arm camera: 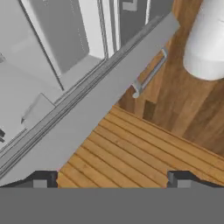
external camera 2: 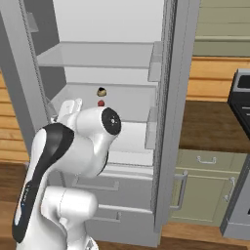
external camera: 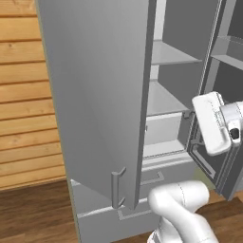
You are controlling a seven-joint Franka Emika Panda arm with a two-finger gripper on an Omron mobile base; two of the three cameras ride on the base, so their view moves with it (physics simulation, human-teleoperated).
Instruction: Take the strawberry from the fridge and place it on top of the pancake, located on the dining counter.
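The strawberry [external camera 2: 101,103] sits on a middle shelf [external camera 2: 128,100] inside the open fridge [external camera 2: 168,122], well back from the front edge. Just behind it on the same shelf is a small brownish-yellow thing with a dark top [external camera 2: 101,91], near but apparently not touching it. Both fridge doors stand open; the left door [external camera: 102,95] with its bar handle [external camera: 117,188] swings out wide.

The gripper [arm camera: 112,179] is spread about as wide as it goes and holds nothing. In the hand view its two dark fingertips [arm camera: 40,179] frame the door's edge, its handle and the wooden floor rather than the shelf, so the hand is not yet aimed at the berry.

The step in hand looks like the reach into the fridge. To do it well, the arm should turn the hand toward the shelf, pass between the doors without grazing either, and come at the berry from the front. That way the jaws close on it alone and the brownish thing behind stays undisturbed.
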